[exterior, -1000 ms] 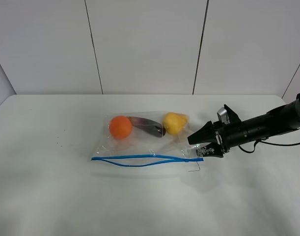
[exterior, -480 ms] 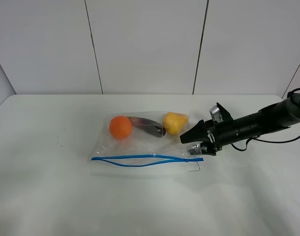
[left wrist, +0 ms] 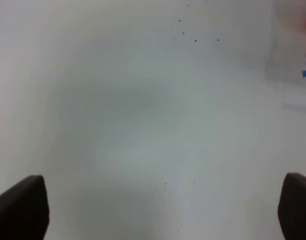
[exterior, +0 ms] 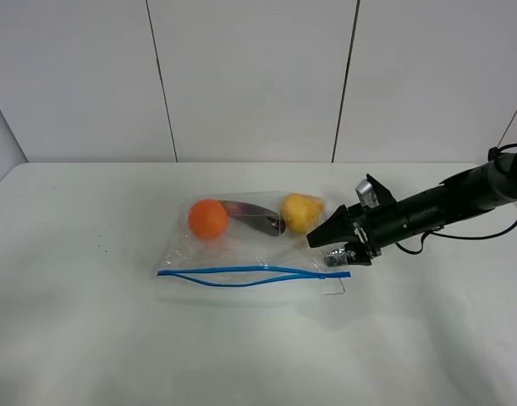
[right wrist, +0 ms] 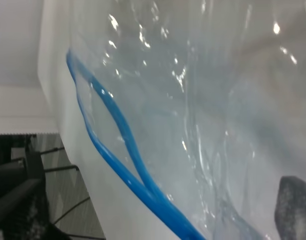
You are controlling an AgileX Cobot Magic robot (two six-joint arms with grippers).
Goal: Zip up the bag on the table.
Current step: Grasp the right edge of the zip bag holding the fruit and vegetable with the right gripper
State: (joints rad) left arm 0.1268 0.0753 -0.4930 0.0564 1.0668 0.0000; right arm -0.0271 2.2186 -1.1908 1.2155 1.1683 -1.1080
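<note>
the bag (exterior: 241, 241) is laid near the middle of the table (exterior: 89, 338), with its blue zipper strip (exterior: 241, 272) run parallel to the near edge and parted. the right gripper (exterior: 320, 252), spread and empty, is set at the strip's right end. the left gripper (left wrist: 158, 207), likewise spread, is held well apart from the bag.

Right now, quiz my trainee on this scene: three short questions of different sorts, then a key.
1. True or false: the blue zipper strip of the bag is closed along its whole length.
2. Which produce in the bag lies nearest the right gripper? A) orange B) dark purple C) yellow
3. Fill in: the right gripper's jaws stand ____.
Key: 1 false, the two tracks gape apart in the middle; 2 C, the yellow piece; 3 open.
</note>
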